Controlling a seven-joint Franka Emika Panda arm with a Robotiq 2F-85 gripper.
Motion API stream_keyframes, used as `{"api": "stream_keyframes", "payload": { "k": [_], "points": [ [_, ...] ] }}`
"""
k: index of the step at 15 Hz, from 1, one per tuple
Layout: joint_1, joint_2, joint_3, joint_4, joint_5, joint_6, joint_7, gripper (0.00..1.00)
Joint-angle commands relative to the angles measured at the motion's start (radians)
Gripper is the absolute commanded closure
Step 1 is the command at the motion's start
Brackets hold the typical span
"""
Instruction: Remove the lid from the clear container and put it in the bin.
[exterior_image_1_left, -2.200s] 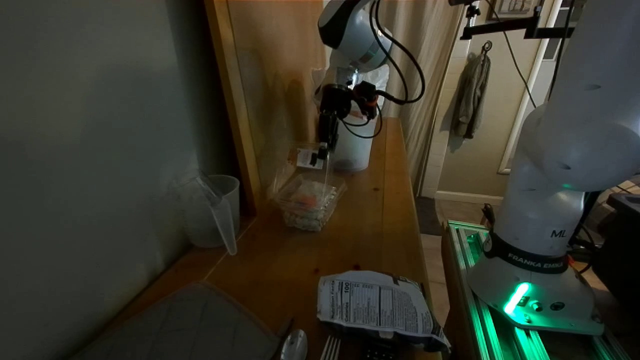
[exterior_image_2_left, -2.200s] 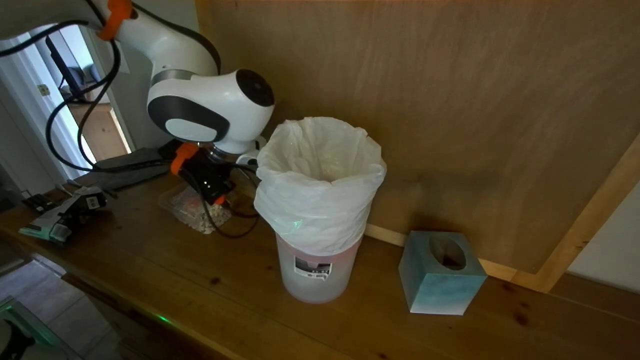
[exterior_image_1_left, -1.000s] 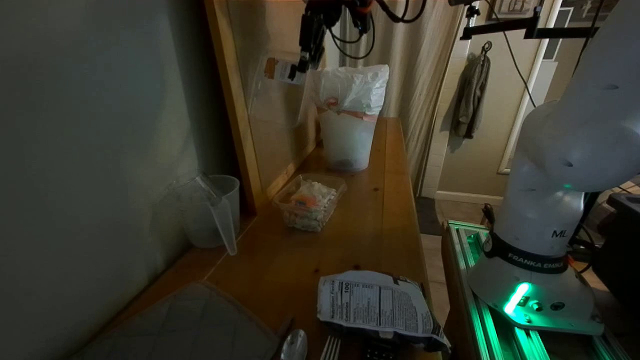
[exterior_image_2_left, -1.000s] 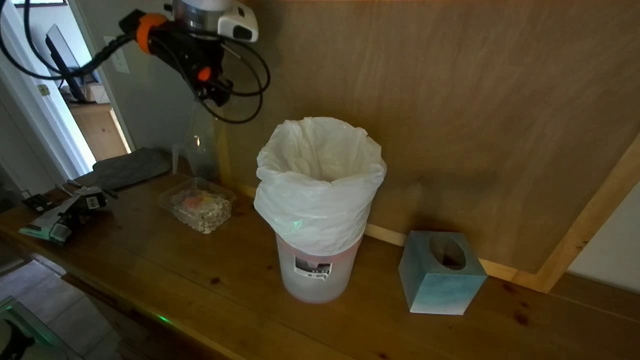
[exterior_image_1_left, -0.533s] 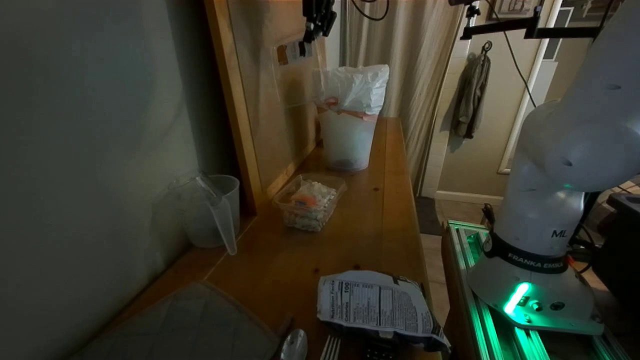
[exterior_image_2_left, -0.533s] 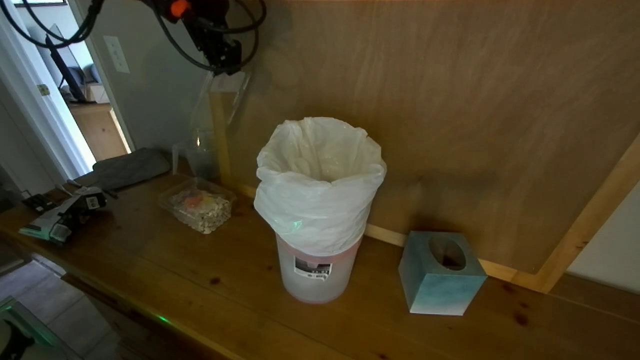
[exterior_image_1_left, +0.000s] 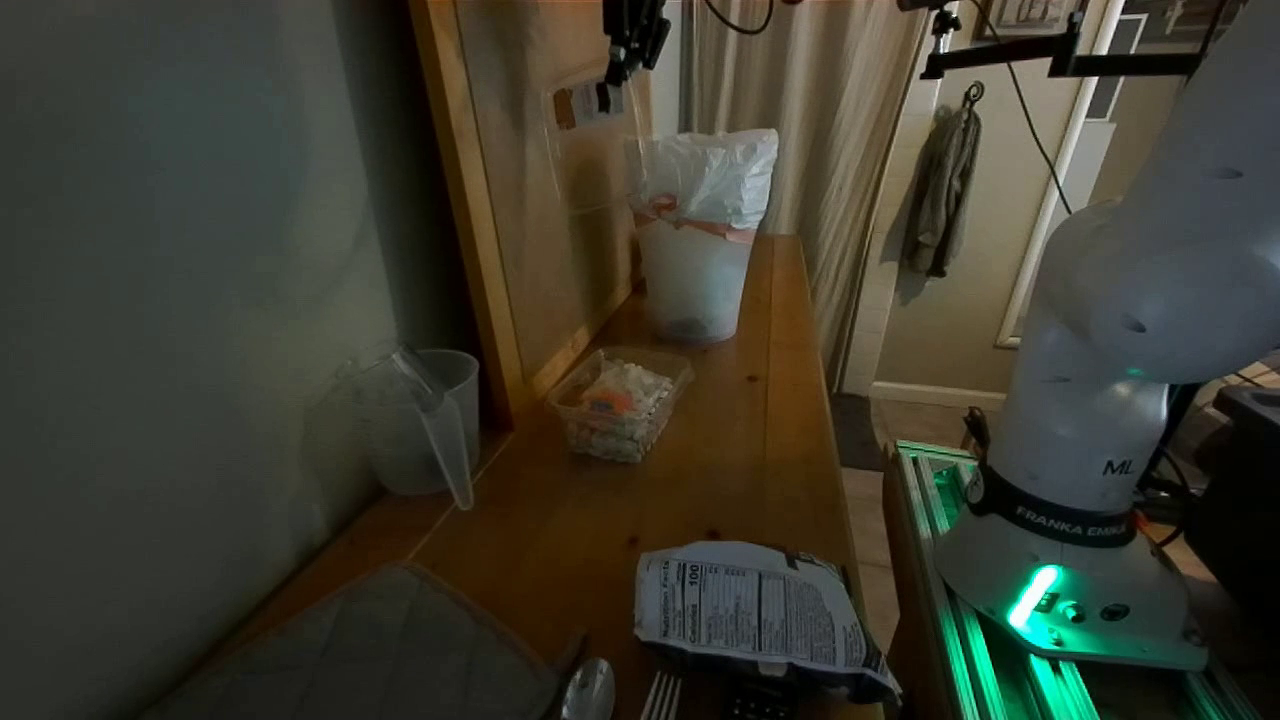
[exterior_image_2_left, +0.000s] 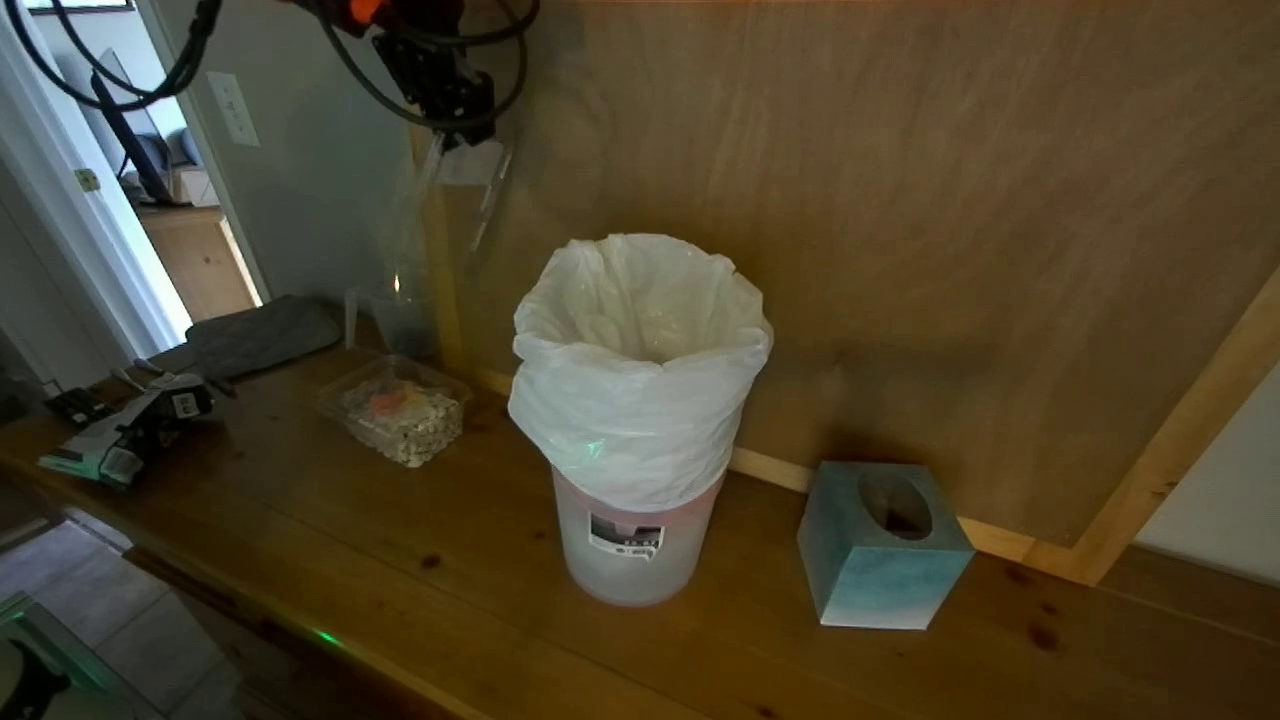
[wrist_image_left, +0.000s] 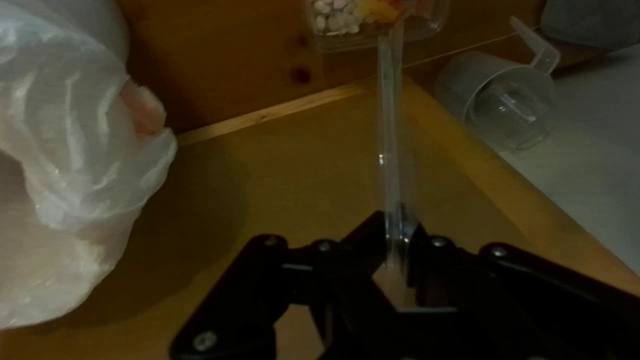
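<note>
On the wooden counter (exterior_image_2_left: 480, 590), the clear box (exterior_image_2_left: 395, 410) sits uncovered; the gripper (wrist_image_left: 398, 232) pinches the lid (wrist_image_left: 390, 130) in mid-air, not yet over the bin (exterior_image_2_left: 640, 430). Carrying across and letting go likely remain.

A wooden table (exterior_image_2_left: 480, 600) bears bin (exterior_image_1_left: 700, 270), clear container (exterior_image_1_left: 612, 438) and tissue box (exterior_image_2_left: 890, 585)

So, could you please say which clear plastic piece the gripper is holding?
The labelled lid, pinched by the gripper and hanging in the air; the low clear container and the handled jug stand on the wooden counter.
</note>
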Motion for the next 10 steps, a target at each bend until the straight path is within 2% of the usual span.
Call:
{"api": "stream_keyframes", "payload": {
  "k": [1, 3, 10],
  "points": [
    [-0.009, -0.027, 0.016, 0.013, -0.156, 0.094, 0.020, 0.98],
    [-0.014, -0.042, 0.021, 0.020, -0.241, 0.145, 0.029, 0.98],
    [-0.046, -0.047, 0.018, 0.085, -0.425, 0.247, 0.090, 0.98]
  ]
}}
